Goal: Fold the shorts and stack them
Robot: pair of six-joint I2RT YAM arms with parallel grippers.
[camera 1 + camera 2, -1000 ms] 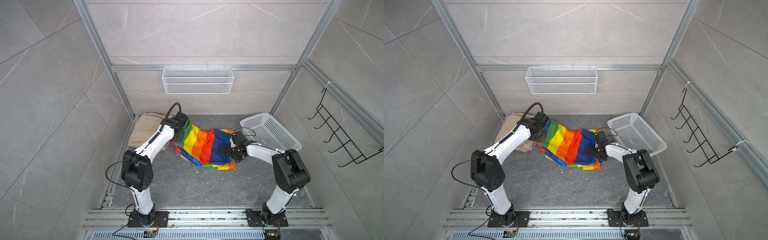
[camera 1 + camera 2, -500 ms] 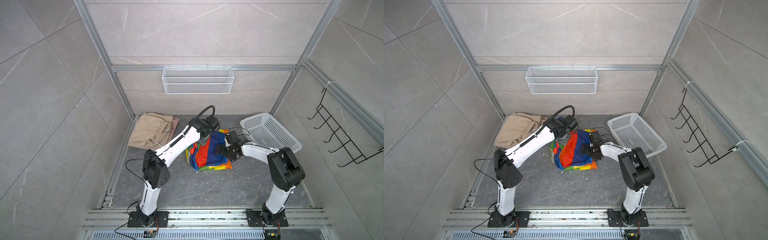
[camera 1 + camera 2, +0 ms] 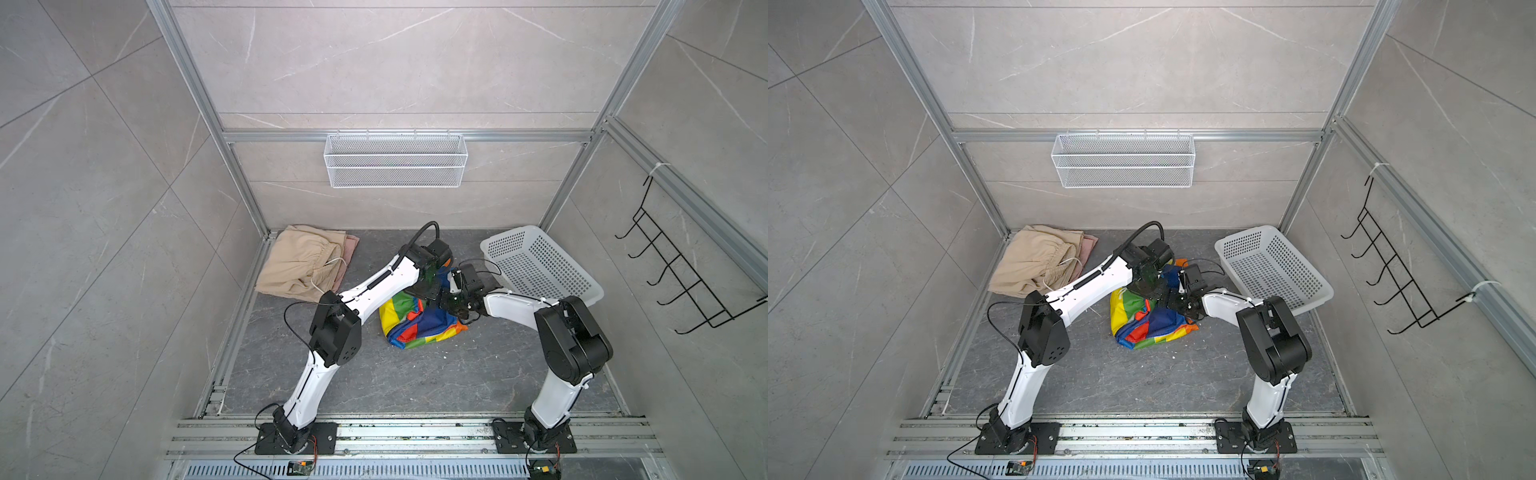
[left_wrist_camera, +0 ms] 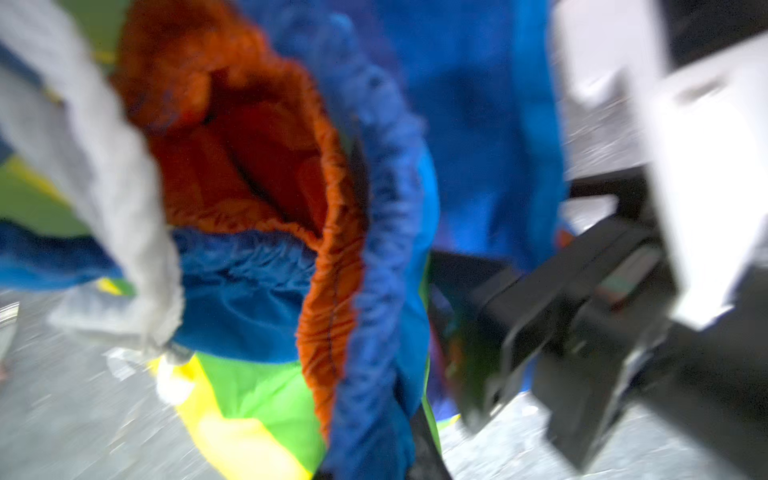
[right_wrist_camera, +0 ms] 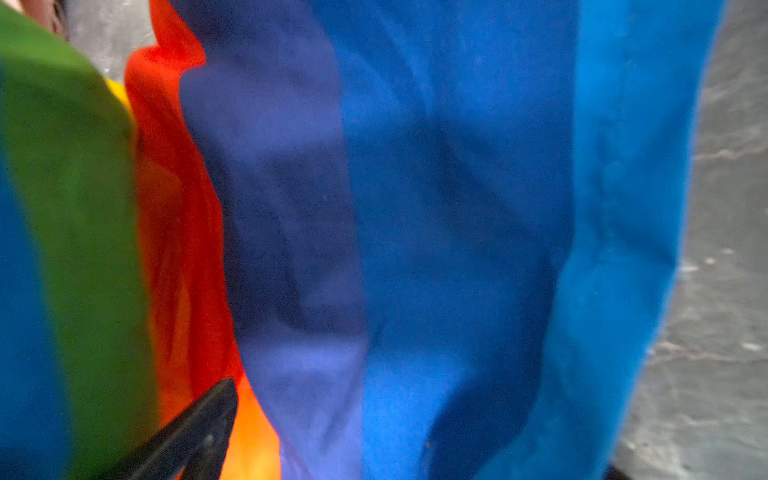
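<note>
The shiny rainbow-striped shorts (image 3: 419,326) lay bunched and partly folded on the dark grey table (image 3: 374,374) in both top views. They were well apart from the plain beige shorts (image 3: 297,266), which lay on the salmon-pink shorts (image 3: 352,245) in the far left corner. The left pincer (image 3: 428,291) was clamped on the striped cloth, while the right pincer (image 3: 451,302) rested against it with jaws apart. The left wrist view showed a gathered orange and blue waistband (image 4: 332,291), blurred. In the right wrist view, blue, purple and red stripes filled the frame.
</note>
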